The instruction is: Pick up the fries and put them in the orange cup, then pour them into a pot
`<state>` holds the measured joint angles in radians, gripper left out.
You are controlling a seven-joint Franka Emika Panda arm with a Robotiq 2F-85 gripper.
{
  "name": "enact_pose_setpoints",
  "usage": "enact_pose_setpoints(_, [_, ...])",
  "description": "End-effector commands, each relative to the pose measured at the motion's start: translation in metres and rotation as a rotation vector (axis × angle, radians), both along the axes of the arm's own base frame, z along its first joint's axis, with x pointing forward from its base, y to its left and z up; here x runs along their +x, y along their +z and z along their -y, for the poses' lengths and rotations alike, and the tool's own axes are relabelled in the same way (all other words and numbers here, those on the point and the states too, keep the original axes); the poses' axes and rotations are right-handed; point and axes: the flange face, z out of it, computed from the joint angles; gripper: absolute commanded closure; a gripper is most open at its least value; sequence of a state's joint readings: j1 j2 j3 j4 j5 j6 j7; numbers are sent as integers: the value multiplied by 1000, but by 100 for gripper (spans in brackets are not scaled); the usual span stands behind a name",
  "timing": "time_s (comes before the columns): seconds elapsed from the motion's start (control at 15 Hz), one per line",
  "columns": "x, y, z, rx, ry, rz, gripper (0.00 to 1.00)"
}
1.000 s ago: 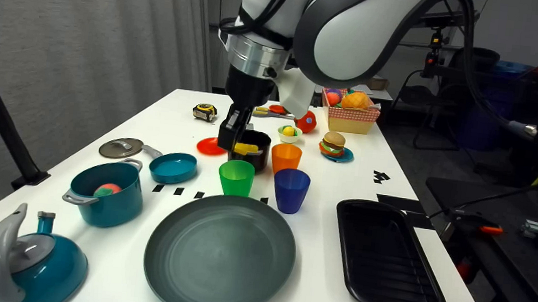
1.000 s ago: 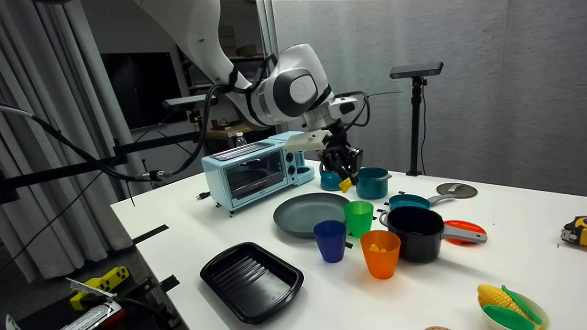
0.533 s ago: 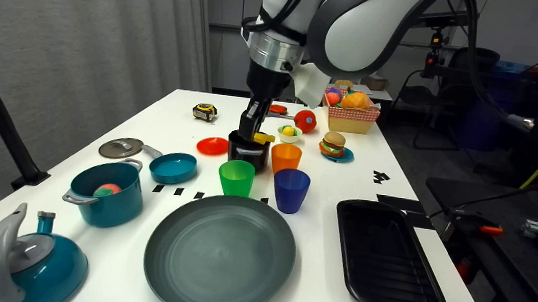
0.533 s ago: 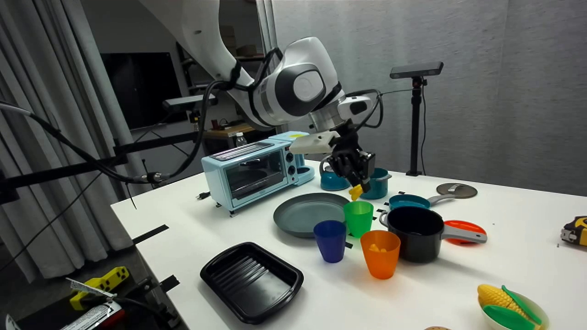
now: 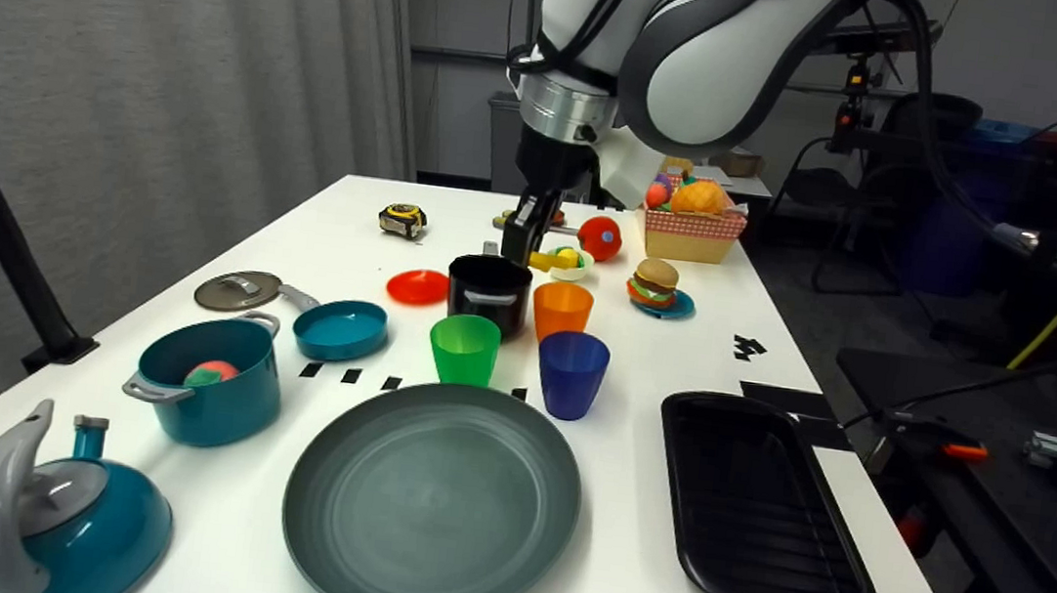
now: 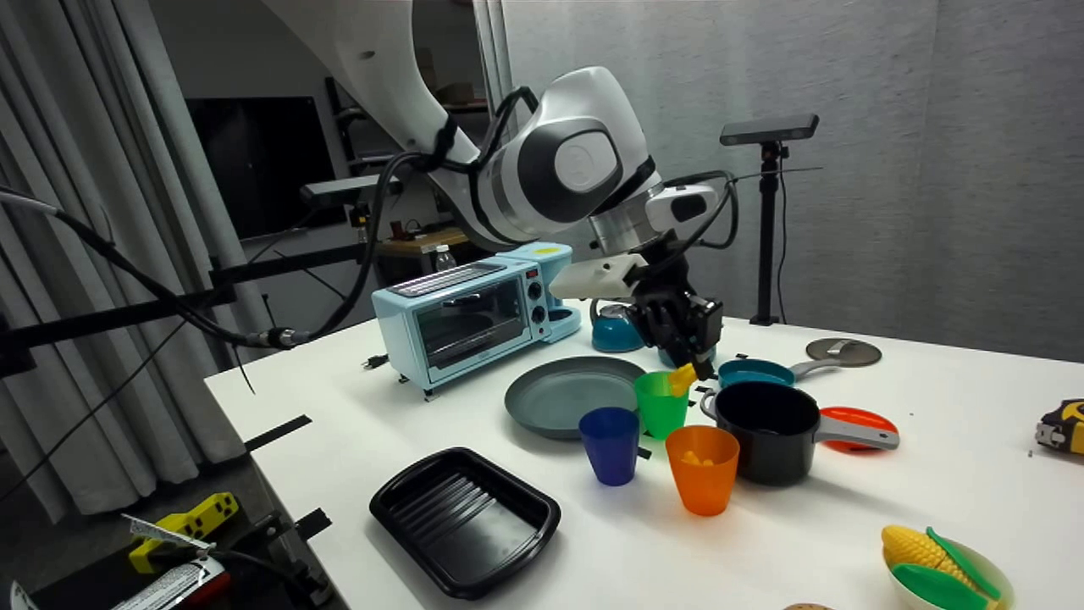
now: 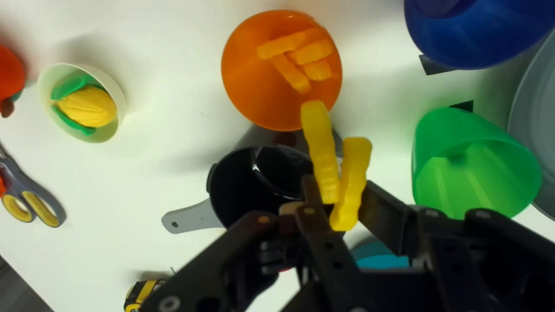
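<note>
The orange cup (image 7: 247,91) stands upright on the table, also in both exterior views (image 5: 560,312) (image 6: 705,487). Several yellow fries (image 7: 288,71) lie inside it. My gripper (image 7: 336,190) is shut on two more fries (image 7: 320,143), which stick out past the fingertips in a narrow V. In the wrist view the tip of one overlaps the cup's rim. In the exterior views my gripper (image 5: 521,252) (image 6: 693,356) holds these fries (image 5: 552,261) (image 6: 681,378) above the table. The black pot (image 7: 234,186) with a grey handle stands beside the cup (image 6: 775,445).
The green cup (image 5: 464,349) and blue cup (image 5: 571,375) stand near the orange cup. A grey plate (image 5: 433,507), black tray (image 5: 762,508), teal pot (image 5: 224,392), teal pan (image 5: 340,329) and kettle (image 5: 92,526) are around. A bowl of corn (image 7: 82,102) stands past the orange cup.
My gripper, still shut on the two fries, has moved toward the orange cup's side of the table. It shifts right in both exterior views. The cups and pots have not moved.
</note>
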<state>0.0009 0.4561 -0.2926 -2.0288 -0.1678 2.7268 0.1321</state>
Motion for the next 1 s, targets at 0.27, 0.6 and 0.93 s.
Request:
enact_pose_setpoints(0.27, [-16,-9,22,-18,-50,-38,93])
enact_pose_setpoints(0.6, [-17,-22,23,-17,-58,-52,93])
enact_pose_setpoints(0.93, [-16,-32,25,-19,-66,-59,93])
